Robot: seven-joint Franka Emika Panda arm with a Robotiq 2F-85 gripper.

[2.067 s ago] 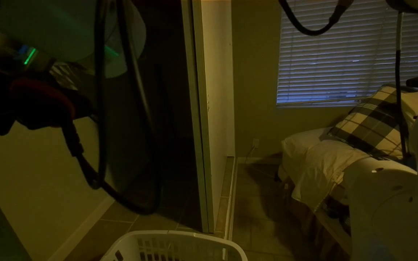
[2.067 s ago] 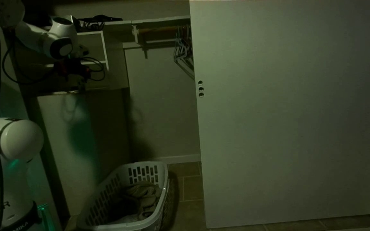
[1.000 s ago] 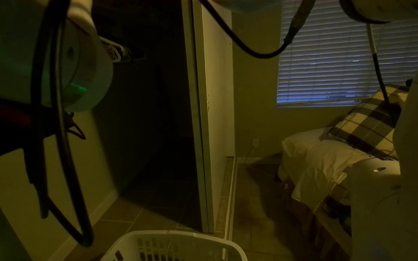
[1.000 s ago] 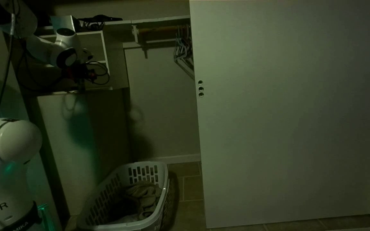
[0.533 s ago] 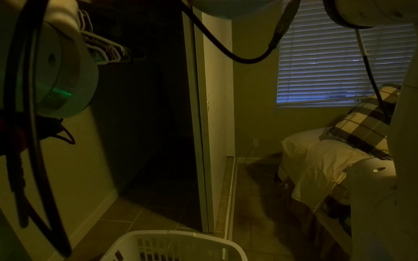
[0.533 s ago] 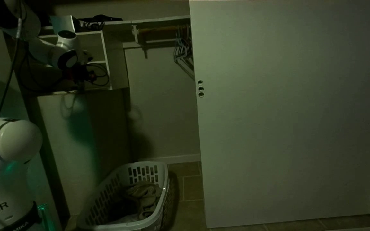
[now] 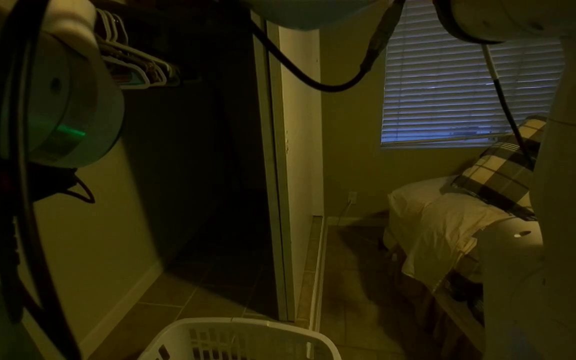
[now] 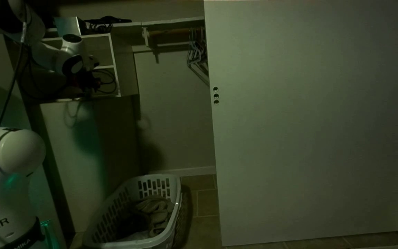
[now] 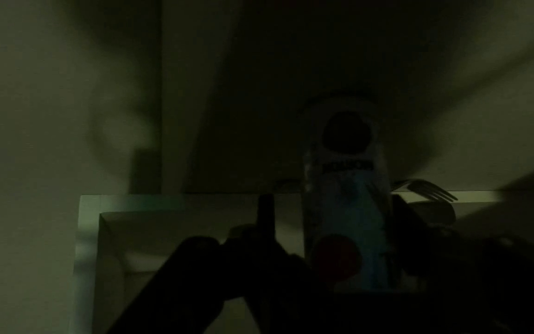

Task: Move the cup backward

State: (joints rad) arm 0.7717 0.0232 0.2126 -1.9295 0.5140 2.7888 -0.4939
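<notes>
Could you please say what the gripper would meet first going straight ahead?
Probably the printed cylinder, lined up with the gripper in the wrist view, though darkness leaves its depth unclear.

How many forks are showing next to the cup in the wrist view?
1. The fork shows just right of the cup, tines pointing away from it. The rounded shape below is too dark to identify; others may be hidden behind the cup.

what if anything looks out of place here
In the wrist view, just right of the cup, a fork crosses the shelf's pale edge and may overhang it. A fork seems odd near clothes hangers. No spill shows, though it is too dark to rule out damage.
</notes>
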